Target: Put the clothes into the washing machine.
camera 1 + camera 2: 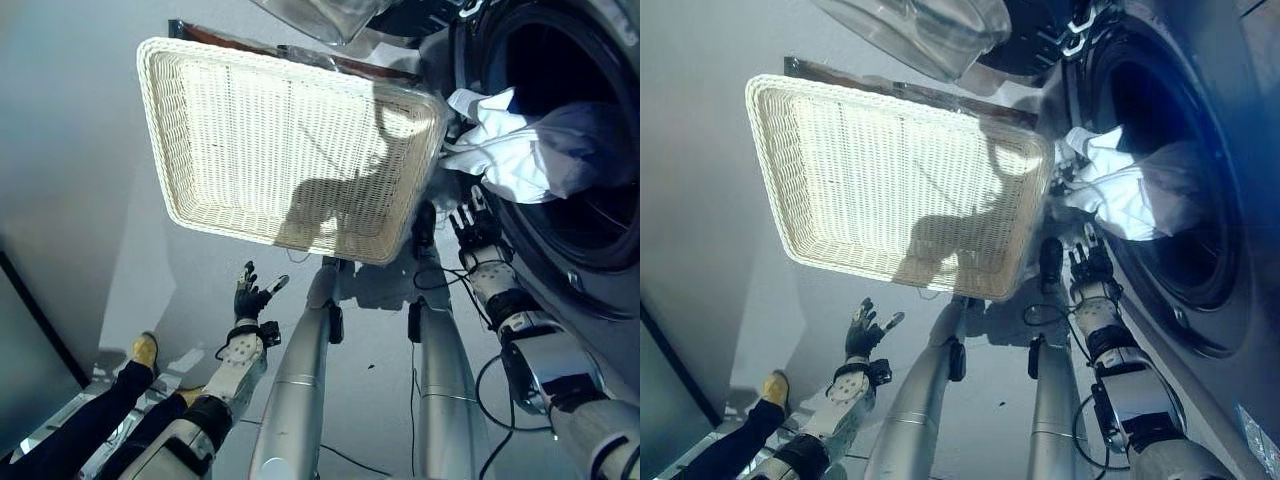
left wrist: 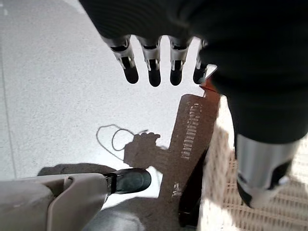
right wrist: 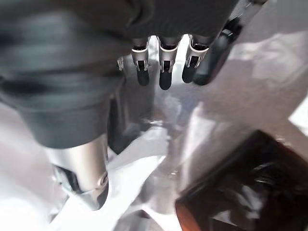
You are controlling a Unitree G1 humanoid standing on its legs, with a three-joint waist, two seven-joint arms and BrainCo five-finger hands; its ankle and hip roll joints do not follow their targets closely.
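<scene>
The white clothes [image 1: 520, 140] hang bunched over the lower rim of the washing machine [image 1: 600, 250] opening, partly inside the drum, partly spilling out toward the wicker basket [image 1: 290, 150]. The right hand [image 1: 478, 228], fingers straight and holding nothing, sits just below the bundle, far nearer than the left hand [image 1: 252, 296], which is spread open low over the floor [image 1: 80, 150]. The basket edge crowds the door side
</scene>
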